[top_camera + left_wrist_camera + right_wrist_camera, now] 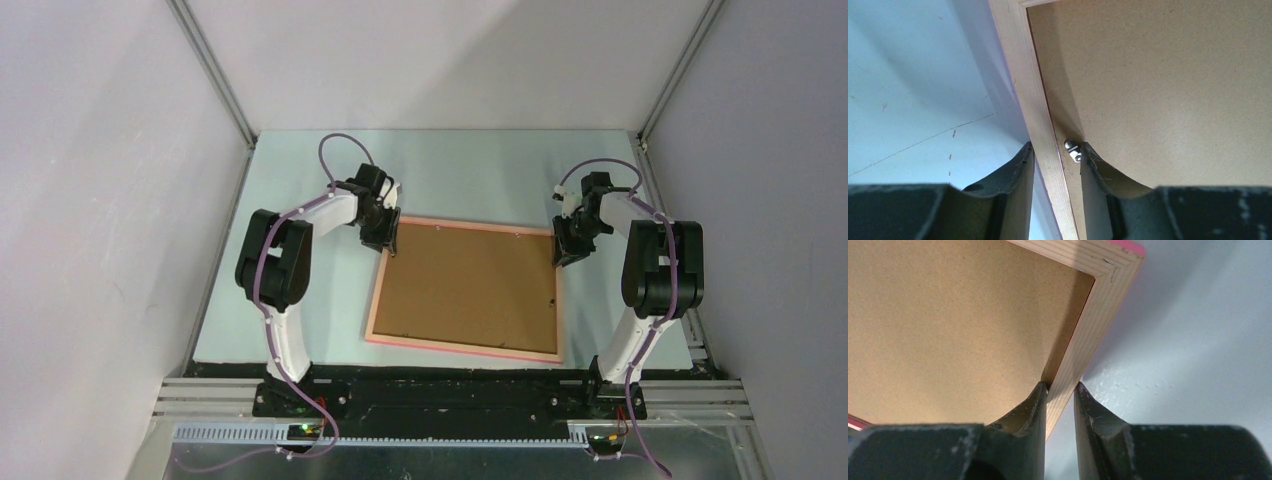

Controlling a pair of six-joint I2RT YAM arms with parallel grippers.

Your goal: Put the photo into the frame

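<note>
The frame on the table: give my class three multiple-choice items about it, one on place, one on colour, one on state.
1. Where does the right claw grip the frame?
A. near-left corner
B. right rail by the far corner
C. middle of the near rail
2. What colour is the frame's outer edge?
A. green
B. black
C. pink
3. How does the frame lie?
A. back up, brown backing board showing
B. glass up
C. propped upright
Key: 1 B, the right wrist view shows that rail pinched in it; 2 C, the rim is pink from above; 3 A, only brown board faces up.
</note>
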